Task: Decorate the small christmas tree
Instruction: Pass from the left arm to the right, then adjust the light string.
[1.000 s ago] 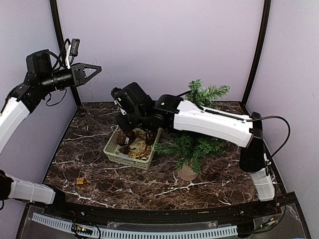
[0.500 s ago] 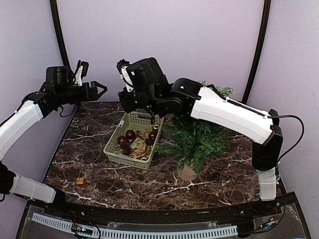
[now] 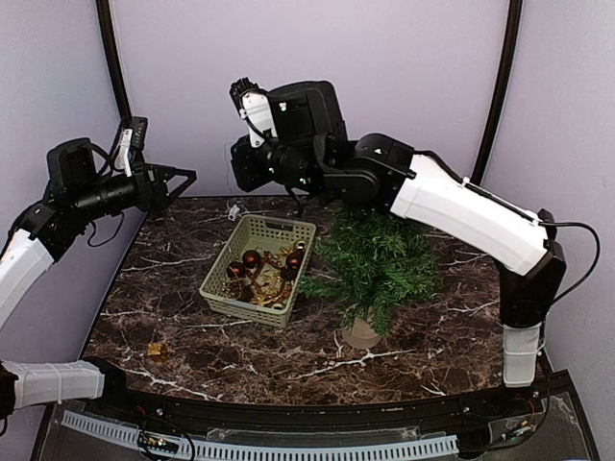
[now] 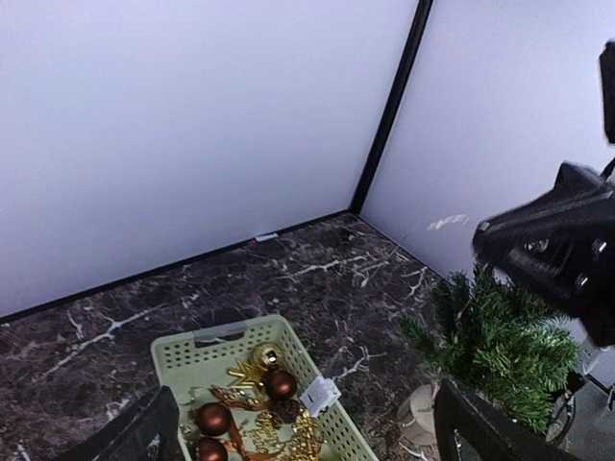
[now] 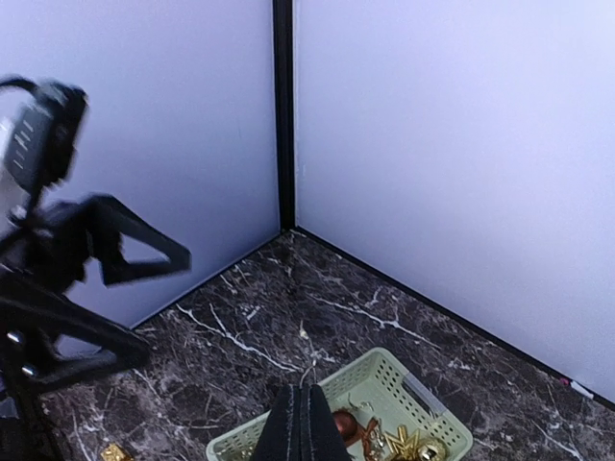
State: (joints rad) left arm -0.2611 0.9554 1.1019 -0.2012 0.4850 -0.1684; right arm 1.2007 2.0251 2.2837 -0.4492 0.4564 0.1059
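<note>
- Since a second earlier, the right gripper (image 3: 299, 197) had risen out of the basket (image 3: 213, 289), fingers pressed together; the left gripper (image 3: 184, 181) had spread wide, empty
- The small christmas tree (image 3: 380, 269) stood on the counter (image 3: 173, 322) beside the basket, under the right arm
- Risk, to my eye: a low swing of that arm could tip it

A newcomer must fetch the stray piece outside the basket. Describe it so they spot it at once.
On the dark marble table, find the pale green basket left of the small christmas tree. Between the basket and the table's near left corner lies a small gold piece. It sits alone on bare marble, while the brown balls lie inside the basket.
</note>
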